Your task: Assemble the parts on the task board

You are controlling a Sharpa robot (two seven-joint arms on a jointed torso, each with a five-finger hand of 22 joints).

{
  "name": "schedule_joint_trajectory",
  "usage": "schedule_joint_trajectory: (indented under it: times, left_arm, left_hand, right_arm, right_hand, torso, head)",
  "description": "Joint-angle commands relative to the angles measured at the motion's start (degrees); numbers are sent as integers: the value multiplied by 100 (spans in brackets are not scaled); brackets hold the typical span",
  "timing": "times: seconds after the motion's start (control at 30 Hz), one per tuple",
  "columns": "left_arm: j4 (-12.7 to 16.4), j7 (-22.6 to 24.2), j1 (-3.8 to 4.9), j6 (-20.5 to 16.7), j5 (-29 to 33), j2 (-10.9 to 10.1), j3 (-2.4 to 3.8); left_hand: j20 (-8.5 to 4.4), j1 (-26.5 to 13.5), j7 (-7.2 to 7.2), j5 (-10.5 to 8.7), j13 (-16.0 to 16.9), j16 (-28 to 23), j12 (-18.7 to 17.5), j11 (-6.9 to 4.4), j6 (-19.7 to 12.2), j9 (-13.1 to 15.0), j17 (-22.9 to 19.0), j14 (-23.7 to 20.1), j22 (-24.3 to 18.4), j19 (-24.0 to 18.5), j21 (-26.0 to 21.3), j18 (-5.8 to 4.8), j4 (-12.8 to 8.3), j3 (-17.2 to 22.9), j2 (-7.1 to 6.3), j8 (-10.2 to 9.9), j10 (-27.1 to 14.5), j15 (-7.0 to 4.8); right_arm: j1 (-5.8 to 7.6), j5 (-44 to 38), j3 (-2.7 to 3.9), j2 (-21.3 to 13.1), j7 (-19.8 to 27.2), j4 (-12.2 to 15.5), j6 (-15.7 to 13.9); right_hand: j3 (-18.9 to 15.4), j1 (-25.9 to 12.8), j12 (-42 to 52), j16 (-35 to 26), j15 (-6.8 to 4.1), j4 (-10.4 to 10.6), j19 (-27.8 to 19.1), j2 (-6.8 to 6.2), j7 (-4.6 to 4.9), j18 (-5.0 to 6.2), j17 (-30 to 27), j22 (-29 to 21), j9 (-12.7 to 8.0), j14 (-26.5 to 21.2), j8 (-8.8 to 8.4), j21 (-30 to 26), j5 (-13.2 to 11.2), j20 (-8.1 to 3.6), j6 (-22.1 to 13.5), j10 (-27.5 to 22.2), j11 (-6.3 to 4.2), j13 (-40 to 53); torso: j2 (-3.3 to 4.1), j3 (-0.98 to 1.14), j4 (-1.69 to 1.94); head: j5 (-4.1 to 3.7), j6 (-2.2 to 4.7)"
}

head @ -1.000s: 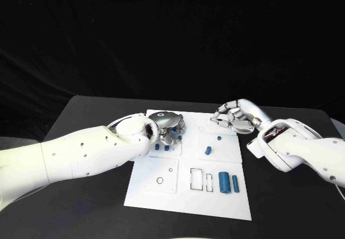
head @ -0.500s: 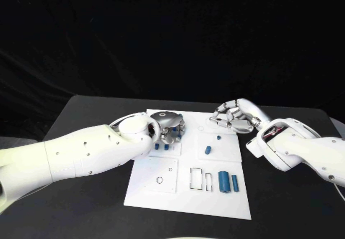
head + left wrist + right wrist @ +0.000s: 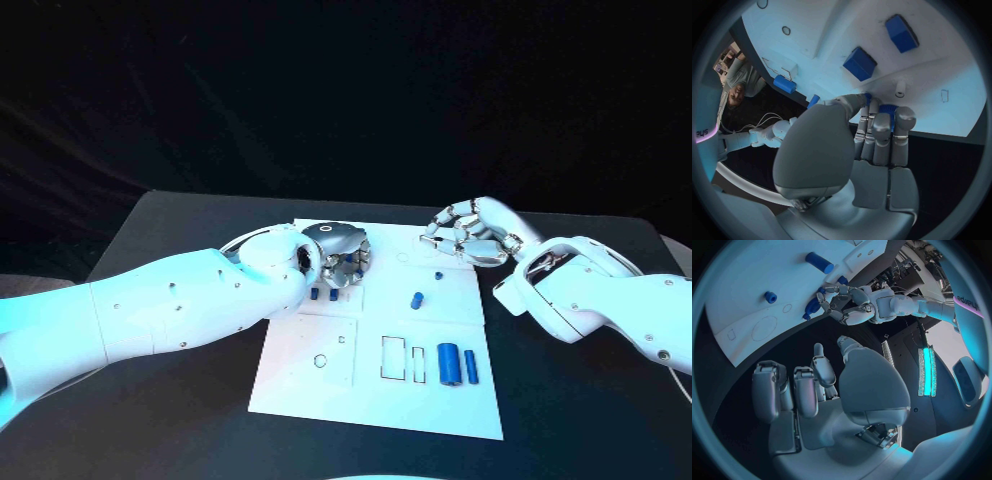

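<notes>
The white task board [image 3: 378,400] lies in the middle of the black table. My left hand [image 3: 340,250] hovers low over its far left section, fingers curled round a small blue part [image 3: 888,110] that touches the board [image 3: 942,65]. Two blue blocks [image 3: 859,63] [image 3: 901,32] lie just near of the fingers. My right hand [image 3: 470,236] hangs over the board's far right edge with its fingers curled in and nothing in them [image 3: 811,385]. A blue peg [image 3: 418,299] stands mid-board. Two blue cylinders [image 3: 449,364] [image 3: 470,368] lie at the near right.
Two small blue pieces [image 3: 326,295] show just near of the left hand. Outlined slots [image 3: 394,359] and round holes [image 3: 320,362] mark the board's near half. Bare black table [image 3: 173,230] surrounds the board on all sides.
My left hand has stayed in place. The right hand stays where it was.
</notes>
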Motion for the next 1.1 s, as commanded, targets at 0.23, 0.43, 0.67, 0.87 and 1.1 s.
schedule_joint_trajectory:
  times: [0.23, 0.43, 0.67, 0.87, 1.1]
  left_arm:
    - [11, 106, -20, 31, 116, -13, -18]
    - [137, 103, -18, -82, 180, -118, 21]
    - [262, 98, -15, -215, 238, -214, 70]
    - [415, 75, -13, -242, 295, -334, 175]
    - [683, -6, 46, -86, 466, -629, 314]
  left_hand:
    - [-11, -66, 9, -21, -97, -2, -175, 5, 142, -49, -118, 0, 30, -39, 48, -47, -114, 54, -14, -94, 180, -14]
    - [1, -160, 53, -16, -138, 42, -248, 37, 183, -71, -100, 34, 66, -23, 71, -55, -124, 49, -57, -138, 248, 8]
    - [11, -211, 54, -16, -147, 100, -267, 35, 236, -77, -29, 91, 132, 41, 112, -70, -128, 42, -74, -146, 313, 12]
    - [12, -256, 46, -10, -151, 131, -281, 24, 291, -81, -20, 121, 169, 81, 137, -77, -133, 33, -103, -150, 371, 5]
    - [13, -298, 40, -9, -156, 179, -300, 22, 307, -89, 57, 168, 203, 116, 157, -86, -126, 24, -135, -166, 394, 4]
  right_arm:
    - [-6, -18, 0, -3, 45, 4, 4]
    - [-6, -18, 0, -7, 44, -9, -3]
    - [-7, -18, 0, -4, 47, -30, -19]
    - [-12, -18, 0, -1, 50, -45, -30]
    - [-19, -18, 0, 3, 49, -56, -32]
  right_hand:
    - [-9, -68, 12, -29, -29, -5, -9, 12, 2, 37, 703, 923, 8, 388, 9, -13, 30, -40, -34, -19, 0, 21]
    - [-9, -68, 12, -29, -29, -5, -9, 12, 2, 37, 703, 923, 8, 388, 9, -13, 30, -40, -34, -19, 0, 21]
    - [-9, -69, 3, -30, -30, -5, -18, 11, 1, 41, 703, 914, 11, 388, 11, -28, 30, -41, -31, -23, -1, 13]
    - [-9, -69, 3, -30, -30, -5, -18, 11, 1, 41, 703, 914, 11, 388, 11, -28, 30, -41, -31, -23, -1, 13]
    - [-9, -73, 9, -32, -31, -3, -18, 12, 0, 41, 700, 914, 14, 387, 15, -30, 30, -41, -26, -15, -2, 17]
  torso:
    - [-6, 3, 1]
    - [-3, -3, 3]
    - [-3, -2, 1]
    - [-7, -8, 8]
    - [-23, -1, 27]
  head:
    - [4, 18]
    - [-12, 33]
    - [-7, 57]
    - [-7, 70]
    - [7, 81]
